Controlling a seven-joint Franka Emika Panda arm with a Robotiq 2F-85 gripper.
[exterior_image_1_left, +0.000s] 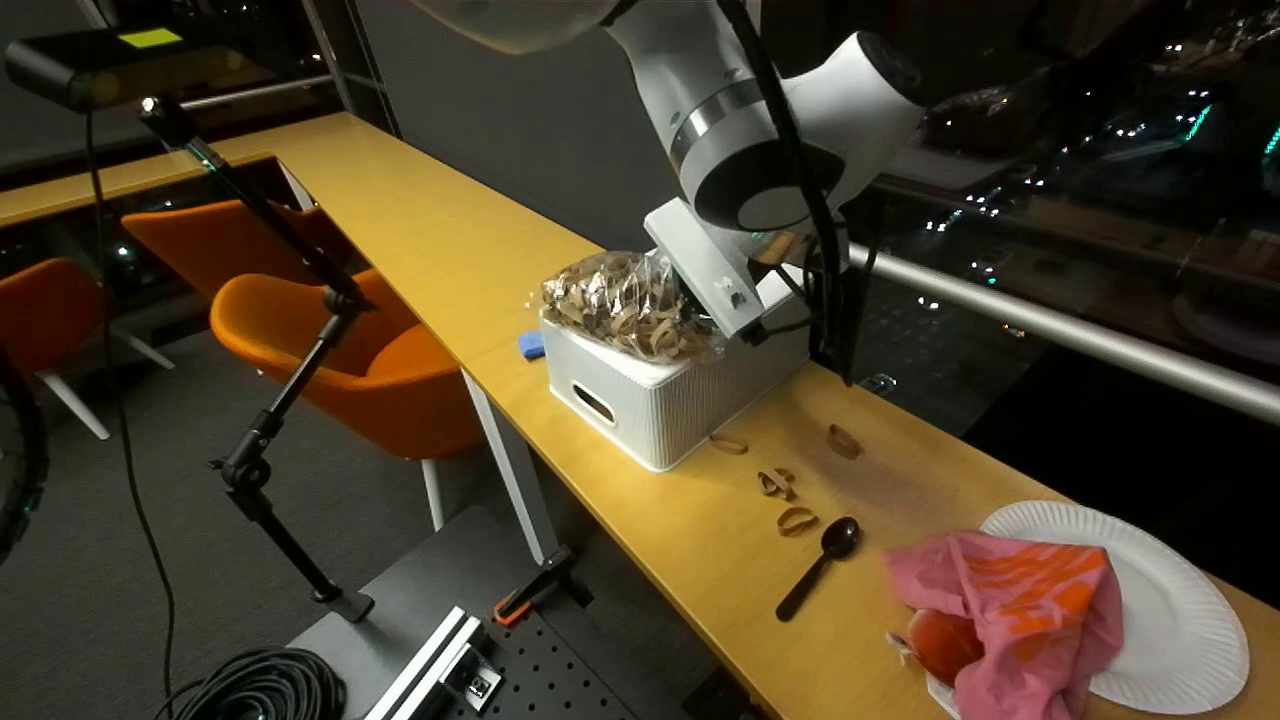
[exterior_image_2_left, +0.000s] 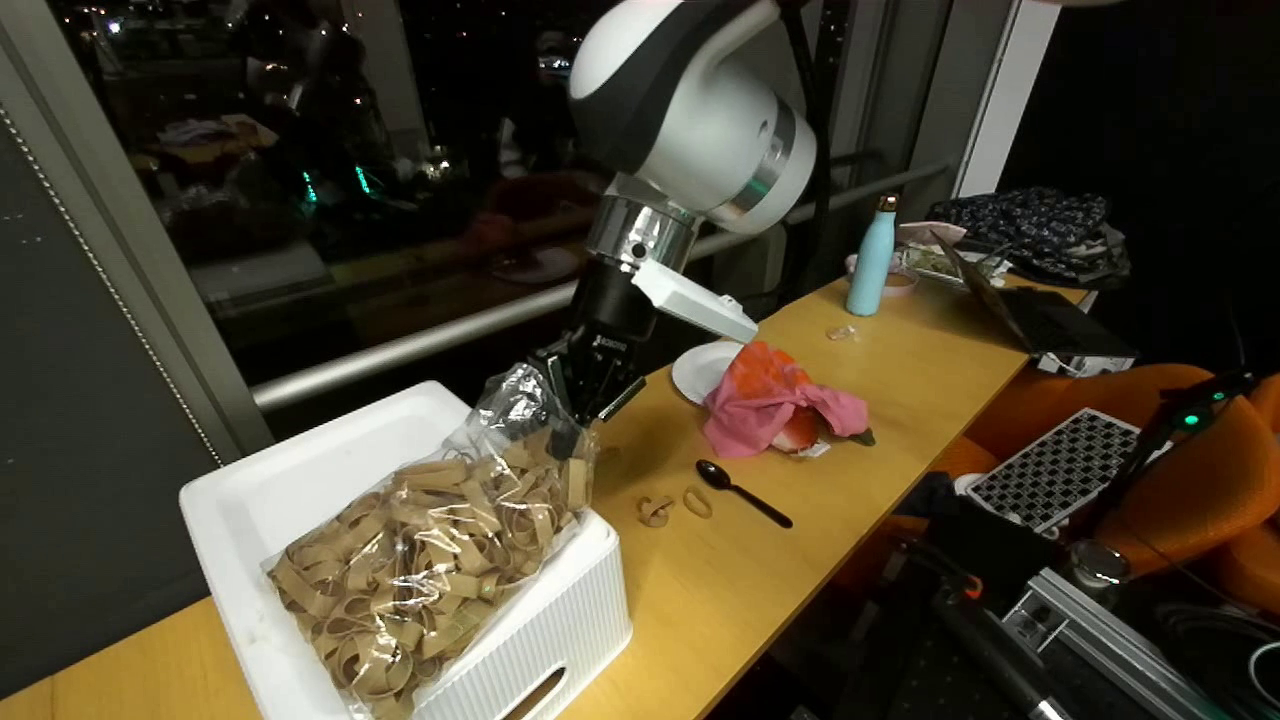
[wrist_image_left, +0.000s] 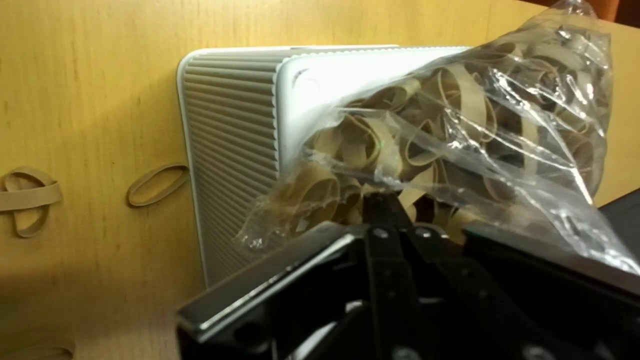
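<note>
A clear plastic bag of tan bands (exterior_image_2_left: 430, 560) lies slantwise on top of the white ribbed box (exterior_image_2_left: 595, 600), which stands on the wooden table (exterior_image_2_left: 690, 570). At one end of the bag, near a corner of the box, is the gripper (wrist_image_left: 383, 201), its fingers together and their tips at the crumpled plastic and bands; whether they pinch anything, or sit inside the bag or just against it, I cannot tell. The arm (exterior_image_2_left: 720, 150) reaches down from above, bent over at the wrist, and the gripper points steeply downward with a slight tilt. A white housing (exterior_image_1_left: 703, 268) on the wrist mostly hides the gripper in an exterior view, while the wrist view shows its fingers close up. Beside the box lie several loose bands (exterior_image_1_left: 797, 521); the wrist view shows one touching or nearly touching its ribbed wall. Farther along the table, in both exterior views, are a black spoon (exterior_image_1_left: 839, 541), a pink cloth (exterior_image_1_left: 1040, 600) with an orange print and a paper plate (exterior_image_1_left: 1180, 620) that the cloth partly hides. Only in an exterior view does a blue bottle (exterior_image_2_left: 872, 262) appear, upright near a dark laptop (exterior_image_2_left: 1060, 320); and only in an exterior view do a small blue object (exterior_image_1_left: 531, 345) beside the box and a camera (exterior_image_1_left: 120, 75) on a jointed stand (exterior_image_1_left: 343, 298), bearing a yellow-green note (exterior_image_1_left: 150, 38)
</note>
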